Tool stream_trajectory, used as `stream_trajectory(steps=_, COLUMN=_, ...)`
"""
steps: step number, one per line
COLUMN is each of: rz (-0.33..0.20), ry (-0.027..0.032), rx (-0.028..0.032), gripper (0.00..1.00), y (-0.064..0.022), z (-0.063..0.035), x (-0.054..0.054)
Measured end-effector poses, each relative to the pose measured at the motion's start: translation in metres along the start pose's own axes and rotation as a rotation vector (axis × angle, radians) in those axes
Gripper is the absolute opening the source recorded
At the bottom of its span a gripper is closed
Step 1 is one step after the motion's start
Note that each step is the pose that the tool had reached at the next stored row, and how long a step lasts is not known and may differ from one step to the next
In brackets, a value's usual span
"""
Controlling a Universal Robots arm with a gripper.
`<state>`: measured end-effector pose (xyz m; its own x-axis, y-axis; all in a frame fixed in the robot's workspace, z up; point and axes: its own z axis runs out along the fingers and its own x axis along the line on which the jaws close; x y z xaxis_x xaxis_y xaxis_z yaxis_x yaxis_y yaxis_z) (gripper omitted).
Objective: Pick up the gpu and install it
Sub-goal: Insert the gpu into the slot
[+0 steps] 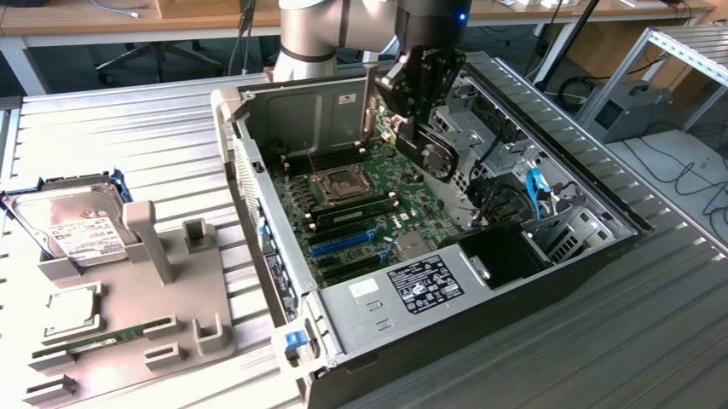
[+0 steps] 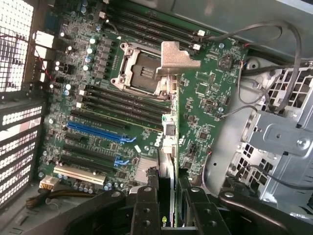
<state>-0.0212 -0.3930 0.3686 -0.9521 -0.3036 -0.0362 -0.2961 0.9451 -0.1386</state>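
Note:
My gripper hangs inside the open computer case, above the green motherboard. It is shut on the gpu, a thin card held on edge. In the wrist view the gpu runs edge-on away from the black fingers, with its silver bracket at the far end, over the empty CPU socket. The card is clear of the board. The blue expansion slots lie off to one side of it, with dark slots beside them.
Left of the case in the exterior view, a grey holder tray carries a silver hard drive, a processor chip and a green memory stick. A power supply, drive cage and loose cables crowd the case.

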Motion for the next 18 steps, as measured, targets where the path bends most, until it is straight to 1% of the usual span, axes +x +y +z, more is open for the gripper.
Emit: stream_trajectory(steps=18, rz=-0.084, ry=-0.0115, rx=-0.0024, gripper=0.26, y=0.0, z=0.0, x=0.0)
